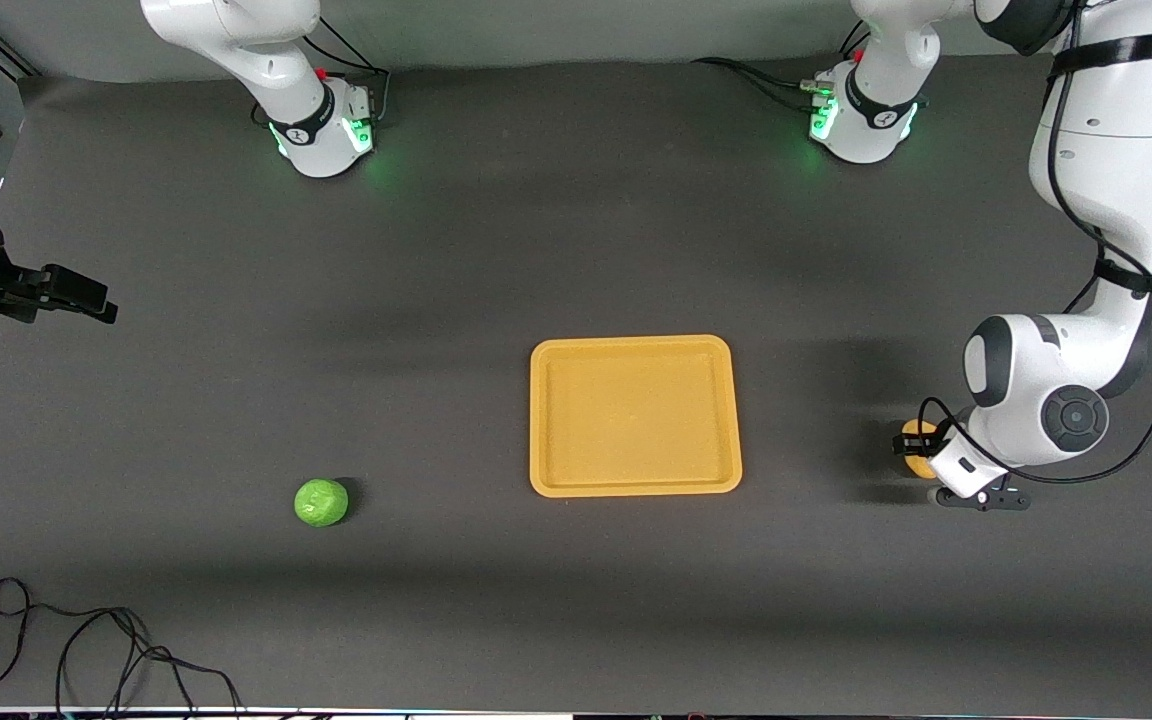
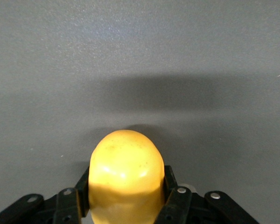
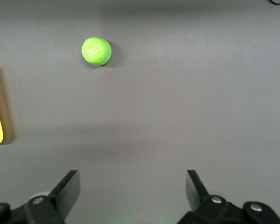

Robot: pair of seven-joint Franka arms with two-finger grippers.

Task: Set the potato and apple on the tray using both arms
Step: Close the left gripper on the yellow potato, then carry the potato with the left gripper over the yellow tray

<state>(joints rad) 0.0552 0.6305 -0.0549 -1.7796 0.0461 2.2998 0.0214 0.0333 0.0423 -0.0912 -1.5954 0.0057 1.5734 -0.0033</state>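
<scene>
Left hand [image 2: 126, 205]: clenched on potato [image 2: 126, 179], low at the tabletop [image 1: 576, 250]; next, likely carry to tray [image 1: 635, 488]. Right hand [image 3: 133, 191]: released, waiting; apple [image 1: 321, 502] untouched.

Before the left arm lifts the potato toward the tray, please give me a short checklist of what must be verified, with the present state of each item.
1. Potato sits between the left gripper fingers: ok, one finger on each side.
2. Grip is firm enough to lift: cannot tell.
3. Tray has nothing on it: ok.
4. Table between potato and tray holds no obstacle: ok.
5. Right gripper is away from the tray: ok, it waits open over the right arm's end of the table.
6. Apple is away from the potato's way: ok, it lies at the tray's right-arm end.
</scene>
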